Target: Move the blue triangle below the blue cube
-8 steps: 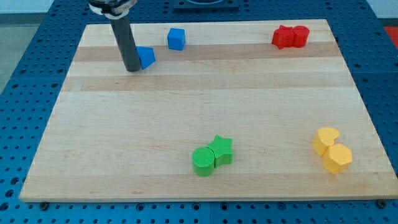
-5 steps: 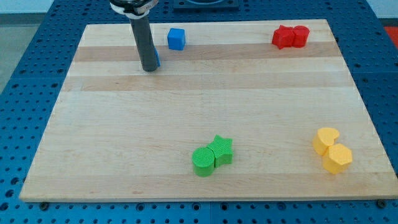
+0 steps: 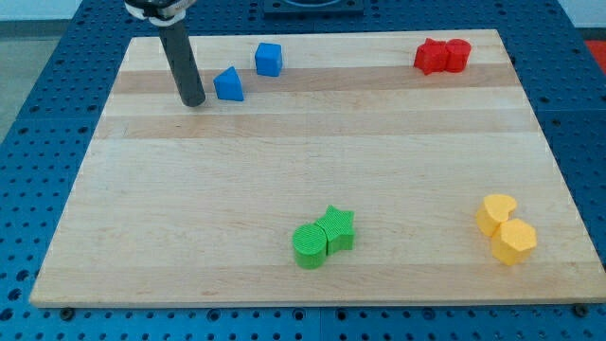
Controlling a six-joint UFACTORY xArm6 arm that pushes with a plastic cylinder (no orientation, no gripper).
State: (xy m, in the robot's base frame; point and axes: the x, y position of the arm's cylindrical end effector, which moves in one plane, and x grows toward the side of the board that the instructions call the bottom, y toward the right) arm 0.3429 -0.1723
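The blue triangle lies near the view's top left of the wooden board. The blue cube sits just up and to the right of it, a small gap between them. My tip rests on the board to the left of the blue triangle, a short gap apart from it. The dark rod rises from the tip toward the view's top.
Two red blocks touch each other at the view's top right. A green cylinder and a green star touch near the bottom middle. Two yellow blocks sit at the bottom right.
My tip went right, covering the blue triangle, then came back left. The blue triangle now sits slightly right of and above its earlier place, clear of the rod.
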